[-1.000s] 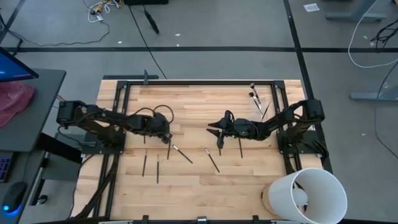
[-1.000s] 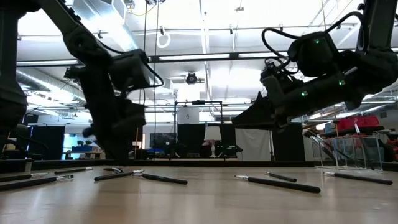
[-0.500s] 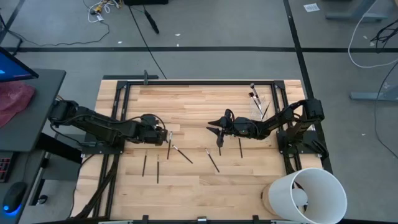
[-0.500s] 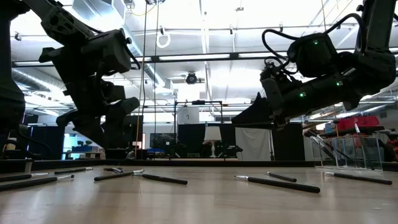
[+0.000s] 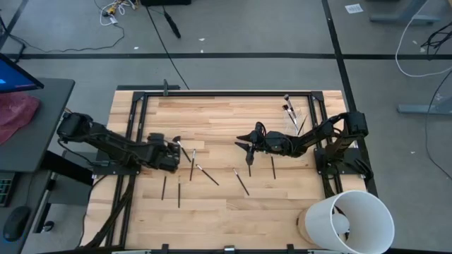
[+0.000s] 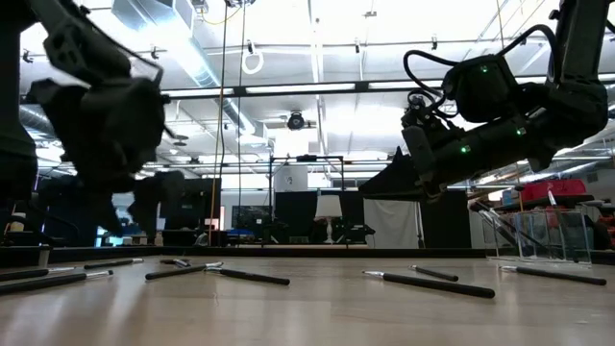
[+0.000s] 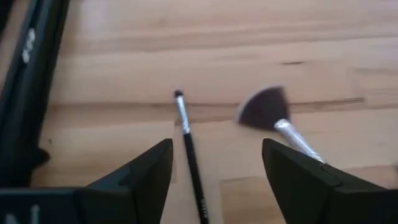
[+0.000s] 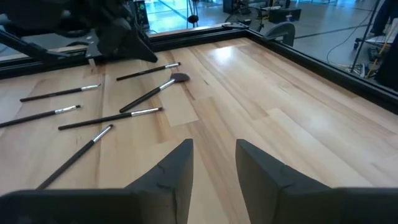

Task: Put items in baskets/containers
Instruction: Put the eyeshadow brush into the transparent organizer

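Over on the left, the left tool [image 5: 171,150] hangs low with its fingers spread wide and nothing in them, a thin brush [image 7: 189,155] and a fan-headed brush [image 7: 273,118] lying loose on the wooden surface [image 5: 226,208] just ahead. More brushes [image 5: 240,180] lie scattered across the middle. The right tool [image 5: 244,146] hovers mid-surface, partly parted and empty. Far right, the clear cup [image 5: 296,116] holds only a few brushes, so I'd judge most of the job remains.
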### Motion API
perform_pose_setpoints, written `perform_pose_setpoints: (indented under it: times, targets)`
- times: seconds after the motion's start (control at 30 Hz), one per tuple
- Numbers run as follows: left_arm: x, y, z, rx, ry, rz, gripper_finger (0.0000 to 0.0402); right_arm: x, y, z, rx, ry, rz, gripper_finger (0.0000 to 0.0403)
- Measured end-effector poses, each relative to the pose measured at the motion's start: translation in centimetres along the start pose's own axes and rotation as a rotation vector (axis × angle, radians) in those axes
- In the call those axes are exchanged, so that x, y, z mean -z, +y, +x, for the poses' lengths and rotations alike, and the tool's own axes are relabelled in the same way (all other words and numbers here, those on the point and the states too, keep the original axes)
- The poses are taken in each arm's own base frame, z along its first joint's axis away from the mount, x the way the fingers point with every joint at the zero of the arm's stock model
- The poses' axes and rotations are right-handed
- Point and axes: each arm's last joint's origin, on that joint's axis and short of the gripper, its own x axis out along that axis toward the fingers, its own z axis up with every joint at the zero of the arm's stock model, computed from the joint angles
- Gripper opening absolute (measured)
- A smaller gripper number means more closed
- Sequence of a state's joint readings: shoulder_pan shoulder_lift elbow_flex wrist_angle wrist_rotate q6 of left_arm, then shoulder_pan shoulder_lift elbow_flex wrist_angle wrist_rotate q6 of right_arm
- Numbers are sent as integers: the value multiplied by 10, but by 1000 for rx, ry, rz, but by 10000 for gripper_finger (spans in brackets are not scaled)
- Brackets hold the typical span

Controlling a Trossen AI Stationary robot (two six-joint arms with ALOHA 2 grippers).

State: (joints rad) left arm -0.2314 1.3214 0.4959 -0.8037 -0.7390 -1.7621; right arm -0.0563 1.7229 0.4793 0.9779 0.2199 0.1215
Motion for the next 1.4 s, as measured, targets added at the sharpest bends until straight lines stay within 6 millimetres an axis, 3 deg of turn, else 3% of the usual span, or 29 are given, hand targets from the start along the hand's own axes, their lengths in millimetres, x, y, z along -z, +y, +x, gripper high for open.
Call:
perform_pose_setpoints:
  times: [0.37,0.73,0.97,1.2,1.4]
  targets:
    - [21,26,28,54,-12,-61,180,0,0,0,-1,-2,0,121]
    - [23,30,31,44,-10,52,15,-2,0,0,-2,-17,4,121]
    - [23,30,31,44,-5,72,11,-2,0,0,-4,-17,3,121]
    - [18,22,18,113,36,91,10,-2,2,0,-11,-23,13,121]
    - [6,17,7,201,-53,86,8,-7,3,-1,-34,-74,25,121]
